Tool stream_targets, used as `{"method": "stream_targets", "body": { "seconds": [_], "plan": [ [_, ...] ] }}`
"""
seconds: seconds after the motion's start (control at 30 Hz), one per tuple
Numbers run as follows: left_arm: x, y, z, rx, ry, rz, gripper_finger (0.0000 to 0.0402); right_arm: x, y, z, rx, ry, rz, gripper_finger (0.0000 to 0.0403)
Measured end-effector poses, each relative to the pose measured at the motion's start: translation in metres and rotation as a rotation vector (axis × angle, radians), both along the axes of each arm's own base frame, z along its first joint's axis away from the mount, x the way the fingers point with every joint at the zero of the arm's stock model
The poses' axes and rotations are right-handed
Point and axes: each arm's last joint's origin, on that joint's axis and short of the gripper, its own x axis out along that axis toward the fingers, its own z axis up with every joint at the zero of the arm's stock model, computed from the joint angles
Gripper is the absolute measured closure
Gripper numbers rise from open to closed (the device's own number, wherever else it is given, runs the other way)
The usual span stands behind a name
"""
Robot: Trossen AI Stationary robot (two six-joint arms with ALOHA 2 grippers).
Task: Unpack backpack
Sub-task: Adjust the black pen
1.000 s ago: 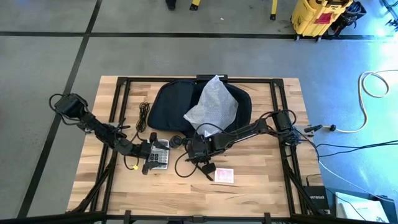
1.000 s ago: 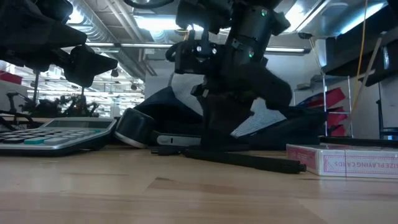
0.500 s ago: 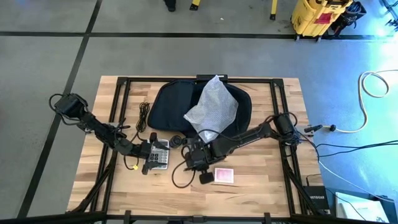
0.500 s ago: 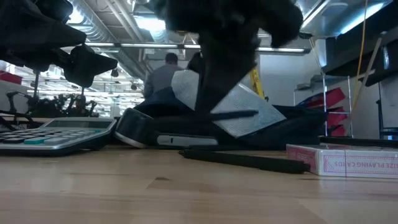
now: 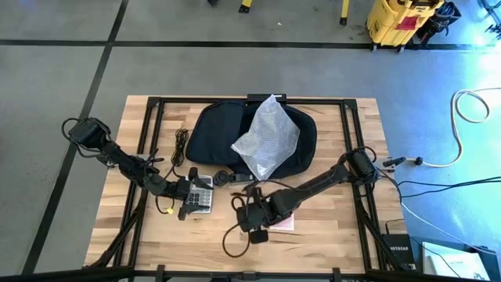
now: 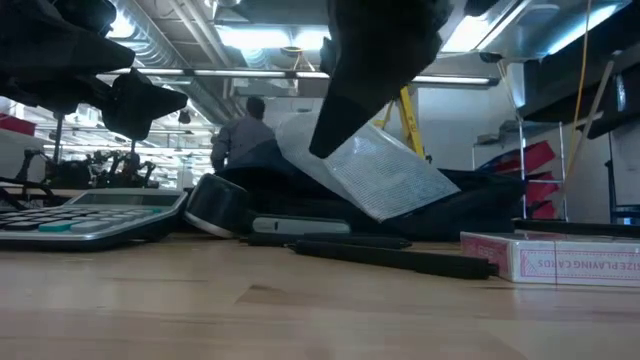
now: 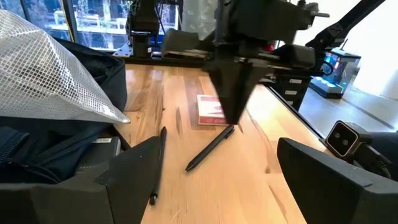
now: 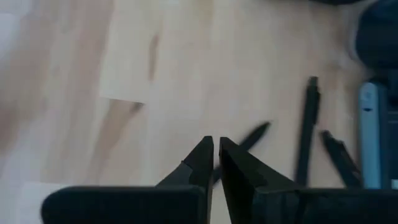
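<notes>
wood: pale plank table [image 5: 329, 243], dark frame rails along both sides
backpack: dark navy backpack [image 5: 215, 133] lies flat at the table's far middle, crinkly clear plastic bag [image 5: 268, 139] resting on top of it
right arm: stretched low from the right edge toward the table's near middle, wrist bent down
right gripper: right gripper [image 5: 252, 227] points down at the wood, fingers [image 8: 202, 163] pinched together; black pens lie on the table below the tips, nothing in its grip
left arm: reaches from the left edge, elbow low, forearm toward centre
left gripper: left gripper [image 5: 188, 200] hovers over the calculator [image 6: 85, 215], jaws spread wide, nothing between them
card box: playing card box [image 6: 550, 255] just beside the right gripper
room: a person [image 6: 245, 140] stands behind the table
</notes>
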Motion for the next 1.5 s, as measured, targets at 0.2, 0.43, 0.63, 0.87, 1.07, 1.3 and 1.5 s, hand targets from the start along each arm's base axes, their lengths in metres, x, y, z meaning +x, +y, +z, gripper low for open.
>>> {"method": "stream_targets", "body": {
  "seconds": [0.2, 0.43, 0.63, 0.87, 1.07, 1.3, 1.5],
  "plan": [
    [0.000, 0.000, 0.000, -0.005, -0.001, -0.012, 0.0092, 0.008, -0.035, -0.002, -0.040, 0.041, -0.068, 0.0359],
    [0.000, 0.000, 0.000, 0.004, -0.003, -0.013, 0.0092, 0.007, -0.052, -0.022, -0.019, 0.076, -0.148, 0.0300],
    [0.000, 0.000, 0.000, 0.007, -0.005, -0.014, 0.0092, 0.007, -0.057, -0.036, -0.011, 0.093, -0.198, 0.0292],
    [0.000, 0.000, 0.000, 0.002, -0.003, -0.014, 0.0092, 0.013, -0.070, -0.051, 0.000, 0.125, -0.224, 0.0292],
    [0.000, 0.000, 0.000, 0.002, -0.002, -0.015, 0.0092, 0.017, -0.073, -0.058, 0.038, 0.142, -0.206, 0.0292],
    [0.000, 0.000, 0.000, 0.003, -0.001, -0.015, 0.0092, 0.017, -0.072, -0.059, 0.037, 0.143, -0.201, 0.0328],
    [0.000, 0.000, 0.000, 0.003, -0.001, -0.015, 0.0092, 0.017, -0.072, -0.059, 0.056, 0.150, -0.193, 0.0365]
  ]
}}
